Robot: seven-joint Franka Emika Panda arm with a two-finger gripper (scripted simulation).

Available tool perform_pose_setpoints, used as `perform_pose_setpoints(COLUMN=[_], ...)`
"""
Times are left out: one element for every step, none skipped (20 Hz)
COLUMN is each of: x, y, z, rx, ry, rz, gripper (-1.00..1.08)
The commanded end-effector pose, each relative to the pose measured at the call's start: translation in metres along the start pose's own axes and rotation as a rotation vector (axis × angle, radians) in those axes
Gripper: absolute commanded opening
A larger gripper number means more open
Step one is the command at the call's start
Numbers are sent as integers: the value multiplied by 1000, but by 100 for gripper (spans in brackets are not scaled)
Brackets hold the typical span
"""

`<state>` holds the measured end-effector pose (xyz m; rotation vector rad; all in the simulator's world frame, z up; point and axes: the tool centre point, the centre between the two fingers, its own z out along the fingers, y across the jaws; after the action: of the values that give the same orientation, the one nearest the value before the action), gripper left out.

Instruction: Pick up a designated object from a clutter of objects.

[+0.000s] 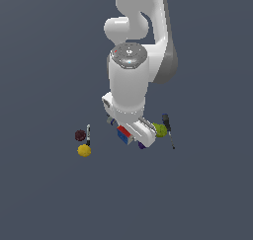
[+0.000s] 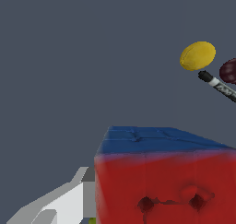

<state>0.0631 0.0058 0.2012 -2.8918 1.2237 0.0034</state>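
Up close, cube (image 2: 166, 181): red face, blue face, squares.

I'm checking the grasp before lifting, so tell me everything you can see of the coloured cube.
The cube is a puzzle-style block with a red face and a blue face, each split into squares; the exterior view also shows a whitish side. The red face has two dark pits. It sits directly under the gripper, partly hidden by it. One pale finger lies against its side; the other finger is out of sight, so the grip is unconfirmed.
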Motion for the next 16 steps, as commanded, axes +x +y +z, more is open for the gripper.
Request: perform_pose_setpoints(x=[17, 24, 30, 37, 44, 51, 58, 64, 71, 78, 84, 91, 98, 104, 111, 117], y=[16, 23, 29, 35, 42, 48, 54, 60, 66, 72, 78, 84, 90, 95, 101, 106], z=[-24, -34, -43, -52, -61, -70, -79, -88, -97, -106, -115, -124, -133, -142, -150, -158], rx=[2, 2, 2, 2, 2, 2, 2, 2, 2, 2, 1, 1, 1, 1, 1, 1], ry=[0, 0, 0, 0, 0, 0, 0, 0, 0, 0, 1, 1, 1, 1, 1, 1], rz=[-1, -1, -1, -1, -1, -1, -1, -1, -1, -1, -1, -1, -1, -1, -1, -1], gripper=[-100, -100, -100, -100, -100, -100, -100, -100, -100, -100, -100, -100, -100, -100, -100, -100])
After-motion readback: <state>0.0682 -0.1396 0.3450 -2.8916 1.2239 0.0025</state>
